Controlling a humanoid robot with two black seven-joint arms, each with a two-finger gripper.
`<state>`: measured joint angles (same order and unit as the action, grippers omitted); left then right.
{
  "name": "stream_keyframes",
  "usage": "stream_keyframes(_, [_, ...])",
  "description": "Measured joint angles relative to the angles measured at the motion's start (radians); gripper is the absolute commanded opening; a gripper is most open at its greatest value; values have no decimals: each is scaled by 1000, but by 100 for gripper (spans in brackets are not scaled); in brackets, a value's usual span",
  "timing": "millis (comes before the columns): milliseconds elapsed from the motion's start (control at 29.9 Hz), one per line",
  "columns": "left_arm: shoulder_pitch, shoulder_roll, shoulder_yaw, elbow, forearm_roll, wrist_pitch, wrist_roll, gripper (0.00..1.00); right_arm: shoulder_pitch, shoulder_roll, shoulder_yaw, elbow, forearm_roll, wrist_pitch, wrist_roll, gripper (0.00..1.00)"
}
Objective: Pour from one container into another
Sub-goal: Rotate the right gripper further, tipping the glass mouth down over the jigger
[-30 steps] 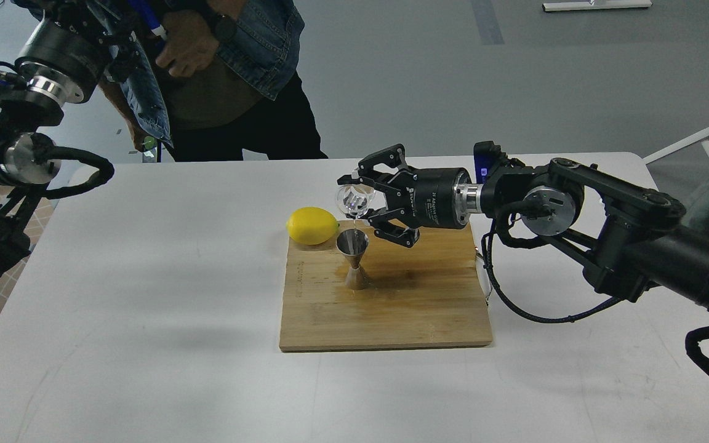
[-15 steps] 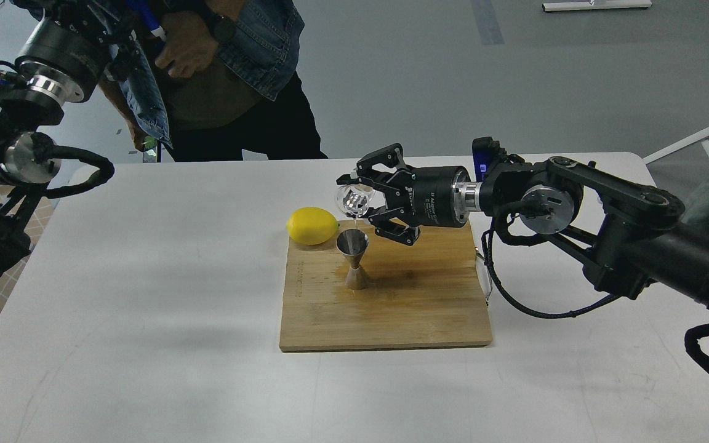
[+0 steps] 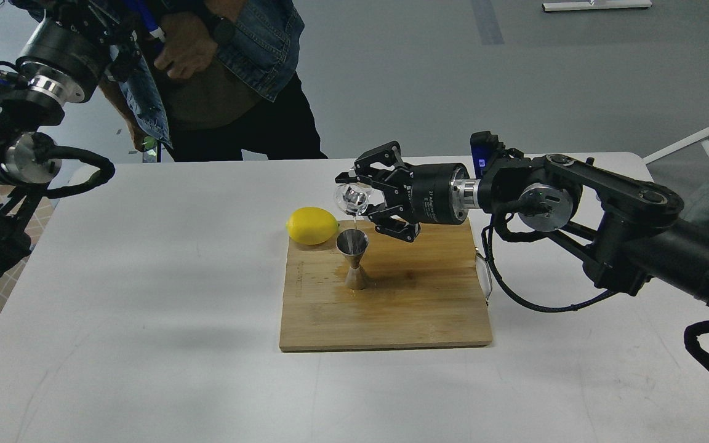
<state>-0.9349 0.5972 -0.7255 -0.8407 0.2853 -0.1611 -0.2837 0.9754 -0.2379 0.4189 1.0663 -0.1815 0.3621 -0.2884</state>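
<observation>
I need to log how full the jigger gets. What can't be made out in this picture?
- Level in the jigger: head view, cup interior too small and dark.
- What remains in the glass tumbler: clear, glinting, part hidden by the right gripper fingers.
- Left gripper: cut off by the top-left edge.

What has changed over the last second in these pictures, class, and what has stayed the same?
The right claw, holding the tilted glass, has tipped slightly further, still pouring a thin stream into the steel jigger. Nothing was grasped or released. The jigger, lemon, wooden board and left arm stayed put.
</observation>
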Motion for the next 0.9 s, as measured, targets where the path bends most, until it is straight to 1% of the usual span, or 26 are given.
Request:
stream_keyframes(401, [-16,5,2,0,0,0,1,98,17,9,-9,3,-14,0,0,43])
stream_keyframes(902, [-17,5,1,0,-1,-1,6,98,37,15,-46,-2,-17,0,13,43])
